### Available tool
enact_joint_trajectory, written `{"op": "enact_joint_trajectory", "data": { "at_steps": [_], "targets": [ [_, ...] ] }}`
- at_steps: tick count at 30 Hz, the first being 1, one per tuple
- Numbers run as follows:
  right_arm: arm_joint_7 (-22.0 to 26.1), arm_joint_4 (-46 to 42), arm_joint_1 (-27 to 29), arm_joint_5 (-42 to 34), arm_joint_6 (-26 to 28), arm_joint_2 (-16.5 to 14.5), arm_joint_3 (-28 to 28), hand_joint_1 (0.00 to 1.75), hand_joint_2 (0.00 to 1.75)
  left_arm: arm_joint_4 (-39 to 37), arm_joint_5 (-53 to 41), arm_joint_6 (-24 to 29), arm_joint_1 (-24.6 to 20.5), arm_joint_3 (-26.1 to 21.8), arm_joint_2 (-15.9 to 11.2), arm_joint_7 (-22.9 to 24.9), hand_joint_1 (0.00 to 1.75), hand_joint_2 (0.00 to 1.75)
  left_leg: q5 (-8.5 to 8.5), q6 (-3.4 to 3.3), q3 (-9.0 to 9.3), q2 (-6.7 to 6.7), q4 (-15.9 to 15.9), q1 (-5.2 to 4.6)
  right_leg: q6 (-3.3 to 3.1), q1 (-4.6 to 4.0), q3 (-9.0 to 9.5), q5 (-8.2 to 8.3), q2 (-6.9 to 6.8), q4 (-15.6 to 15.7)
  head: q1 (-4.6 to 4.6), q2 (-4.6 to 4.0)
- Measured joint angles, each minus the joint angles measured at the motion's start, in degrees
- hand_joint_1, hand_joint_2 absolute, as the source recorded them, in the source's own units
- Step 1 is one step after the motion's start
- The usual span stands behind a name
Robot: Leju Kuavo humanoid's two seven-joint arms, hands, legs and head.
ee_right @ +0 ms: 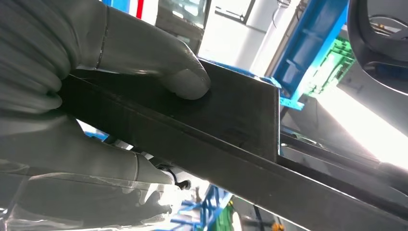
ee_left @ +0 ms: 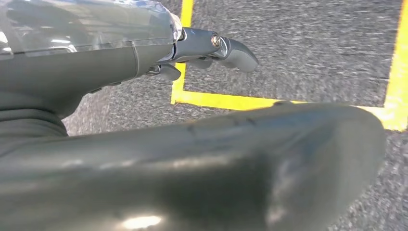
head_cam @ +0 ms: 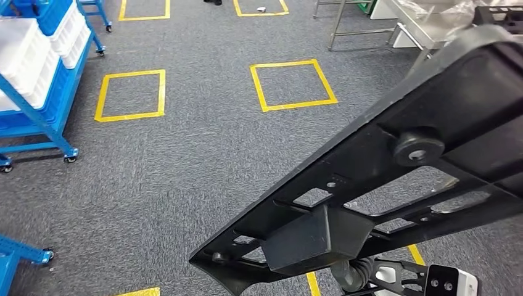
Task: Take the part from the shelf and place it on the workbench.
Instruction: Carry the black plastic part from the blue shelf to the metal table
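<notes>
A long black plastic part (head_cam: pixel 370 179) with cut-outs and a round knob slants across the head view from the bottom centre to the top right, carried above the carpet. In the right wrist view my right hand (ee_right: pixel 72 96) grips the edge of this part (ee_right: pixel 231 120), with the thumb (ee_right: pixel 159 62) pressed on its flat face and the fingers wrapped beneath. My left hand (ee_left: pixel 96 72) hangs over the floor with its fingers (ee_left: pixel 231 50) stretched out and nothing in it.
A blue wheeled shelf cart (head_cam: pixel 43 117) with white bins (head_cam: pixel 24 55) stands at the left. Yellow taped squares (head_cam: pixel 293 84) mark the grey carpet. A metal-legged table (head_cam: pixel 419 28) is at the top right. Another blue frame (head_cam: pixel 12 256) shows at the bottom left.
</notes>
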State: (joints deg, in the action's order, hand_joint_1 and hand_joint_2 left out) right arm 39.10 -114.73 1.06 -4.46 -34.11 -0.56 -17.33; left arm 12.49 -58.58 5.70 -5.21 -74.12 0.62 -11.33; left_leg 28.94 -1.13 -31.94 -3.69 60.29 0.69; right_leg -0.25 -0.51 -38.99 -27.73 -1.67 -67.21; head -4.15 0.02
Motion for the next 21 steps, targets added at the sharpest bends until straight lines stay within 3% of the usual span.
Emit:
{"op": "enact_joint_trajectory", "data": {
  "at_steps": [1, 3, 5, 6, 8, 9, 11, 12, 13, 15, 16, 18, 20, 21],
  "targets": [
    [0.0, 0.01, -0.16, -0.04, 0.01, -0.17, -0.13, 1.75, 1.75, -0.01, -0.01, -0.15, 0.0, -0.02, 0.07, 0.03, 0.0, 0.0, 0.18, 0.13, 0.25, -0.52, -0.05, -0.09, -0.5, -0.57, 1.88, 1.15, -1.52, 3.68, 0.01, 0.0],
    [0.0, 0.01, -0.49, -0.09, 0.02, -0.51, -0.35, 1.75, 1.75, -0.01, -0.04, -0.57, 0.01, -0.04, 0.16, 0.07, 0.0, 0.0, 0.41, 0.48, 0.6, -1.63, -0.33, -0.17, -1.26, -1.54, 3.5, 1.51, -3.34, 7.14, 0.0, 0.0],
    [0.0, -0.02, -0.57, -0.17, 0.01, -0.73, -0.43, 1.75, 1.75, 0.0, -0.08, -0.91, -0.06, -0.04, 0.21, 0.26, 0.0, 0.0, 0.64, 0.92, 1.06, -2.98, -0.78, -0.3, -1.73, -1.57, 3.77, 1.62, -2.13, 7.9, -0.01, 0.0],
    [0.0, -0.06, -0.49, -0.27, 0.0, -0.83, -0.46, 1.75, 1.75, 0.01, -0.09, -1.0, -0.14, -0.04, 0.21, 0.39, 0.0, 0.0, 0.97, 1.14, 1.31, -2.84, -0.6, -0.31, -1.9, -1.37, 4.21, 1.84, -1.41, 8.55, -0.01, 0.0],
    [0.0, -0.13, -0.54, -0.66, -0.11, -1.09, -0.68, 1.75, 1.75, 0.02, -0.08, -1.11, -0.2, -0.05, 0.24, 0.57, 0.0, 0.0, 2.91, 1.44, 0.31, -0.64, 2.63, -0.29, -2.33, -0.8, 5.22, 2.29, -0.09, 9.75, 0.0, 0.0],
    [0.0, -0.11, -0.56, -0.84, -0.2, -1.22, -0.84, 1.75, 1.75, 0.02, -0.07, -1.13, -0.13, -0.08, 0.26, 0.64, 0.0, 0.0, 4.45, 1.49, -1.16, 1.04, 6.0, -0.13, -2.46, -0.73, 5.5, 2.31, 0.58, 9.96, 0.0, 0.0],
    [-0.01, -0.02, -0.58, -1.07, -0.44, -1.38, -1.09, 1.75, 1.75, 0.02, -0.07, -1.14, 0.16, -0.17, 0.26, 0.79, 0.0, 0.0, 6.89, 1.65, -5.03, 2.75, 12.97, -0.03, -2.63, -0.65, 5.7, 2.21, 2.25, 9.91, 0.0, 0.0],
    [-0.02, 0.02, -0.54, -1.16, -0.58, -1.39, -1.16, 1.75, 1.75, 0.02, -0.06, -1.11, 0.27, -0.24, 0.25, 0.84, 0.0, 0.0, 6.69, 1.74, -6.24, 3.03, 14.46, -0.01, -2.59, -0.63, 5.82, 2.12, 3.2, 9.84, -0.01, 0.0],
    [-0.03, 0.03, -0.52, -1.24, -0.72, -1.39, -1.22, 1.75, 1.75, 0.03, -0.07, -1.09, 0.3, -0.28, 0.23, 0.85, 0.0, 0.0, 5.28, 1.83, -6.43, 3.18, 13.7, 0.01, -2.48, -0.59, 5.96, 1.99, 4.1, 9.71, -0.01, 0.0],
    [-0.05, 0.05, -0.53, -1.37, -0.86, -1.39, -1.34, 1.75, 1.75, 0.07, -0.08, -1.07, 0.23, -0.34, 0.2, 0.85, 0.0, 0.0, 0.52, 1.95, -4.3, 4.02, 7.02, 0.16, -2.08, -0.43, 6.22, 1.5, 5.67, 9.16, -0.01, 0.0],
    [-0.06, 0.05, -0.56, -1.41, -0.88, -1.39, -1.42, 1.75, 1.75, 0.09, -0.11, -1.07, 0.17, -0.36, 0.2, 0.84, 0.0, 0.0, -1.05, 1.97, -2.98, 4.99, 3.49, 0.27, -1.79, -0.43, 6.14, 1.16, 6.34, 8.63, -0.01, 0.0],
    [-0.08, 0.07, -0.62, -1.51, -0.88, -1.39, -1.61, 1.75, 1.75, 0.1, -0.15, -1.05, 0.07, -0.41, 0.2, 0.81, 0.0, 0.0, -1.95, 1.66, -1.61, 6.39, 0.03, 0.32, -1.17, -0.34, 5.69, 0.75, 7.44, 7.89, 0.01, 0.0],
    [-0.09, 0.07, -0.59, -1.57, -0.9, -1.38, -1.75, 1.75, 1.75, 0.11, -0.18, -0.97, -0.11, -0.44, 0.22, 0.61, 0.0, 0.0, -1.81, 0.96, -1.49, 5.96, -0.16, 0.22, -0.64, -0.2, 5.26, 0.72, 8.35, 7.71, 0.02, 0.0],
    [-0.08, 0.07, -0.55, -1.63, -0.9, -1.37, -1.79, 1.75, 1.75, 0.13, -0.19, -0.92, -0.24, -0.44, 0.24, 0.48, 0.0, 0.0, -1.88, 0.61, -1.42, 5.46, -0.34, 0.23, -0.37, -0.2, 5.11, 0.51, 7.95, 7.43, 0.02, 0.0]
  ]
}}
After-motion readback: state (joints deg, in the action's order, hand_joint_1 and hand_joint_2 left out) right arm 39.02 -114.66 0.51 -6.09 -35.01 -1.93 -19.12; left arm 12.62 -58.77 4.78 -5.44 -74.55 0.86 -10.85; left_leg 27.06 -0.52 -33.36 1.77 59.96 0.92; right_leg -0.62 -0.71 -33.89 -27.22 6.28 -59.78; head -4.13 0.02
